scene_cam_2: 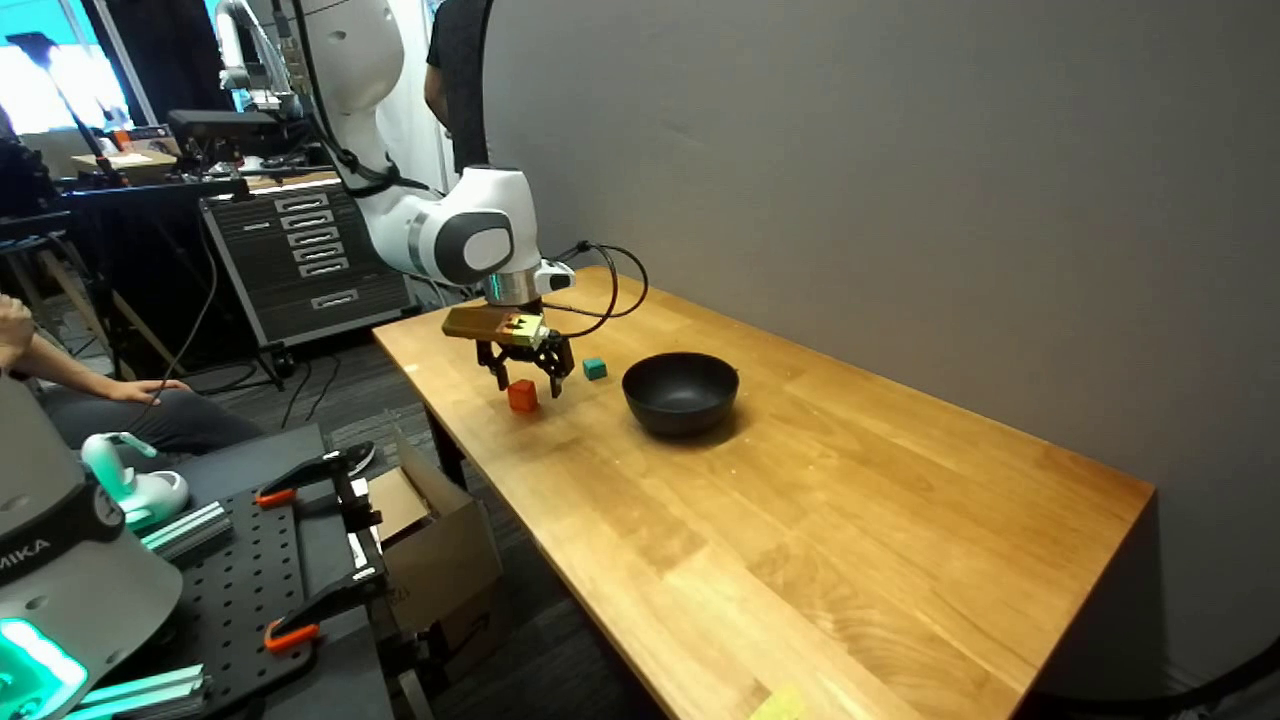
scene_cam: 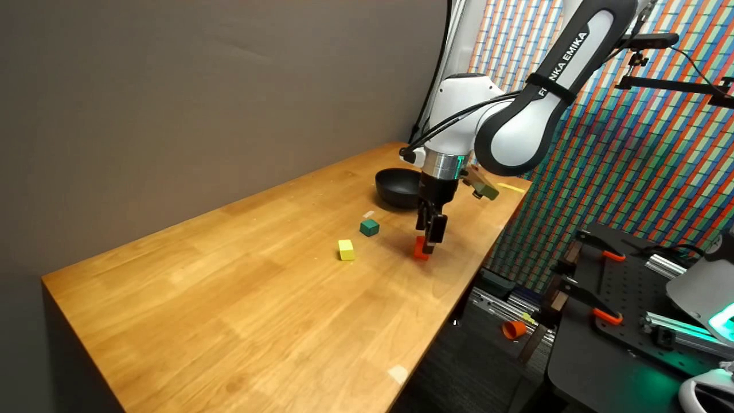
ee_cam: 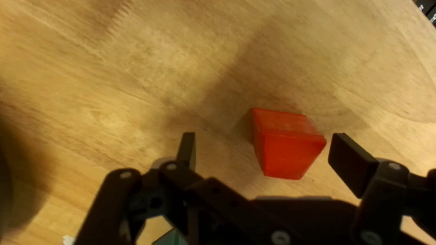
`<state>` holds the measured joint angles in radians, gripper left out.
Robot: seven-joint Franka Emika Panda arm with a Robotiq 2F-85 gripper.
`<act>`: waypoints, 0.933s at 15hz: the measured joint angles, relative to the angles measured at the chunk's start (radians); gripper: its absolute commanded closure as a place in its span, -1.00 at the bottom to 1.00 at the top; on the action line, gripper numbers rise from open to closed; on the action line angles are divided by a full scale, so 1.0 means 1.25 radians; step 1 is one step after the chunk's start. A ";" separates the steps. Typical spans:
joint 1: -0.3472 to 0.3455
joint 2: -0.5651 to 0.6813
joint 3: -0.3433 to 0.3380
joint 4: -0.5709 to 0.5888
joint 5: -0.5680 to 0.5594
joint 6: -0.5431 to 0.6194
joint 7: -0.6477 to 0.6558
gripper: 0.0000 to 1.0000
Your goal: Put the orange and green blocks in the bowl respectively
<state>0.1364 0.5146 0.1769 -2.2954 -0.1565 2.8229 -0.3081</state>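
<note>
Honey-brown wooden desk [scene_cam_2: 850,520] below, spread fingers [ee_cam: 354,164] straddle the orange-red cube [ee_cam: 291,153] off-centre, so one-sided contact could twist it!

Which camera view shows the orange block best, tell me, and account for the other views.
The wrist view: there the orange block appears largest, its top and two sides uncovered. Both exterior views show it much smaller, and in an exterior view the gripper hides part of it.

Arm [scene_cam: 524,129]: “F…NKA EMIKA”, base [scene_cam_2: 100,590]: “…MIKA”
</note>
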 measured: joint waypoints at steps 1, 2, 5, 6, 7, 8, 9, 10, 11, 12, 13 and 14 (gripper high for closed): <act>-0.001 0.005 0.001 0.007 0.000 0.000 0.000 -0.31; -0.001 0.009 0.001 0.012 0.000 0.000 0.000 -0.16; -0.001 0.018 0.001 0.021 0.000 0.000 0.000 0.34; -0.001 0.021 0.001 0.022 0.000 0.000 0.000 0.48; -0.001 0.023 0.001 0.022 0.000 0.000 0.000 0.62; -0.001 0.025 0.001 0.022 0.000 0.000 0.000 0.71; -0.001 0.024 0.001 0.023 0.000 0.000 0.001 0.69; -0.002 0.023 -0.001 0.024 0.000 -0.001 0.003 0.69; -0.002 0.020 -0.008 0.028 0.000 -0.001 0.005 0.69; -0.002 0.012 -0.020 0.033 -0.001 -0.003 0.008 0.69; 0.000 0.000 -0.037 0.039 -0.011 -0.005 0.012 0.69; 0.004 -0.017 -0.058 0.048 -0.029 -0.011 0.021 0.69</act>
<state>0.1408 0.4932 0.1043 -2.2359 -0.1927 2.8093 -0.2818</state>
